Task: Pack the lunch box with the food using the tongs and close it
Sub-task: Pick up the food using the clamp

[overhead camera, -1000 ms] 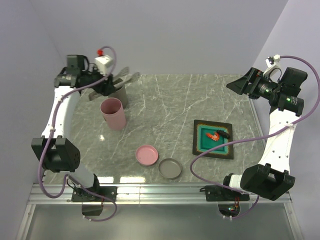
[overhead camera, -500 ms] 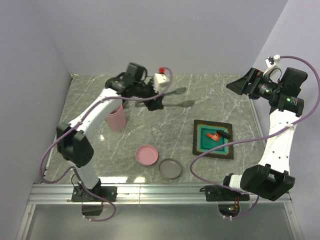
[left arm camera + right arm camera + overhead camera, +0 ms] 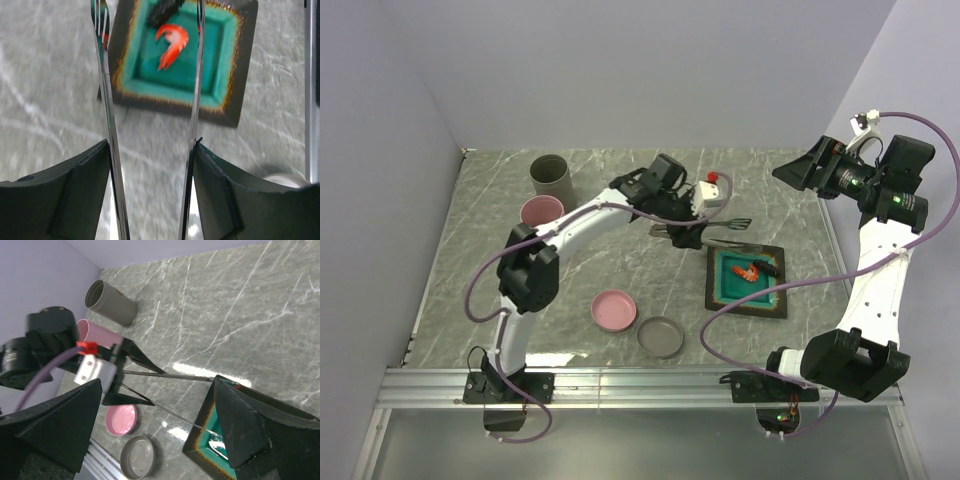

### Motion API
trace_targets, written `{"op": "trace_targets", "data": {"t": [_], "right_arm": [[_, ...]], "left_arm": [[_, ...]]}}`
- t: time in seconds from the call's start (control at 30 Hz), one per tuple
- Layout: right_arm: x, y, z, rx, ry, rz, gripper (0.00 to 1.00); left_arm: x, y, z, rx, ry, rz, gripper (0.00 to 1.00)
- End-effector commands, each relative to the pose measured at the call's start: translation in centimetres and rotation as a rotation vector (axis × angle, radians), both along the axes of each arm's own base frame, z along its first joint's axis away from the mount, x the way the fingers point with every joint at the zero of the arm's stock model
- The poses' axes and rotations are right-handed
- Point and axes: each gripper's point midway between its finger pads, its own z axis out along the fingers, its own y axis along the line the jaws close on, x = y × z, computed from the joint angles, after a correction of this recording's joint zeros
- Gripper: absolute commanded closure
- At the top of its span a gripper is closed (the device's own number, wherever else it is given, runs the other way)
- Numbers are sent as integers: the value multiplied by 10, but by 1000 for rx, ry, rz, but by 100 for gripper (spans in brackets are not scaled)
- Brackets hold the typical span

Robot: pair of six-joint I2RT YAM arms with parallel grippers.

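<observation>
My left gripper is part open on the tongs, whose two thin arms run forward between my fingers. Their tips reach over the square teal plate. In the left wrist view the orange-red shrimp lies between the two tong arms, with a dark piece just beyond it. How high the tips hang above the plate I cannot tell. The lunch box shows as an open pink tub and an open grey tub at the back left. My right gripper hangs open, high at the right.
A pink round lid and a grey round lid lie side by side near the front. My left arm stretches across the table over the pink tub. Walls close in the back and both sides.
My left arm has swung from the grey tub at the back left across to the plate, carrying the tongs with it. The right arm has not moved.
</observation>
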Motion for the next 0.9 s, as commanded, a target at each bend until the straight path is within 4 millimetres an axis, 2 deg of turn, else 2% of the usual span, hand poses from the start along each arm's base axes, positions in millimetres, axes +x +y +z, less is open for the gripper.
{"op": "trace_targets", "data": {"t": [0.0, 0.13, 0.37, 0.73, 0.87], "right_arm": [[-4, 0, 19, -27, -72, 12, 0], [-1, -1, 15, -15, -62, 13, 0], [0, 0, 15, -13, -60, 16, 0], [1, -1, 12, -8, -54, 17, 0], [1, -1, 13, -9, -53, 15, 0]], "left_arm": [[6, -32, 26, -94, -74, -46, 32], [7, -47, 11, -88, -74, -61, 32], [-8, -71, -11, -53, -118, -105, 32], [-14, -88, -43, -25, -109, -131, 33], [-14, -93, -48, -20, -124, -129, 32]]}}
